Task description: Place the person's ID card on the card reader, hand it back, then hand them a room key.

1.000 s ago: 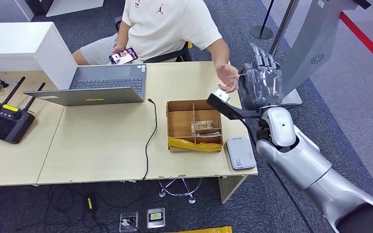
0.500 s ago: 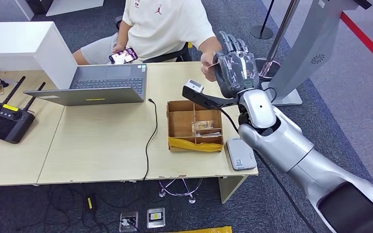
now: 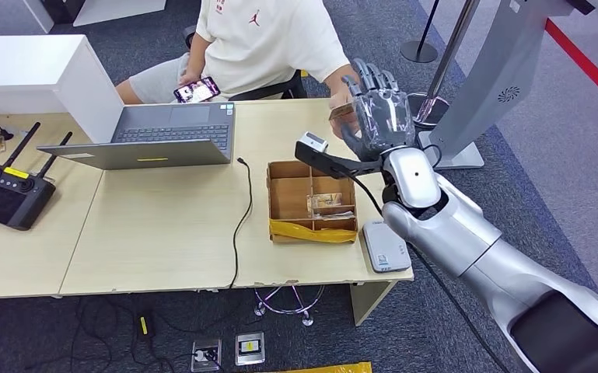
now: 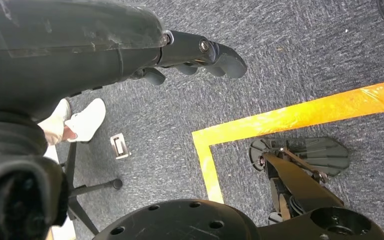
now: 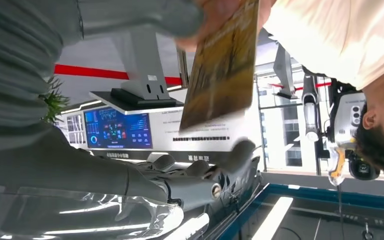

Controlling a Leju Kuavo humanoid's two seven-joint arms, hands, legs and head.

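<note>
While the right hand (image 3: 379, 116) is raised above the far edge of the bench (image 3: 163, 233), a brownish card (image 3: 342, 111) sits at its thumb side, between it and the person's hand (image 3: 340, 99). From the right wrist view the card (image 5: 223, 62) stands edge-up with the person's fingers (image 5: 214, 12) at one end; the robot's fingers (image 5: 229, 165) are spread apart beside it, and whether they actually pinch the card cannot be told.

Nearer the robot, an open cardboard box (image 3: 312, 201) rests on the bench, split by dividers into several compartments. One compartment on its right side holds a small stack of cards (image 3: 329, 205); another on that side holds something thin and whitish. Yellow tape (image 3: 311, 231) runs along the box's near wall. Just beside the box's near right corner lies the grey card reader (image 3: 386, 245), at the bench edge, with nothing on it.

Seen from the left wrist view, the left hand (image 4: 194, 52) hangs over grey carpet (image 4: 299, 60), fingers extended and holding nothing.
</note>
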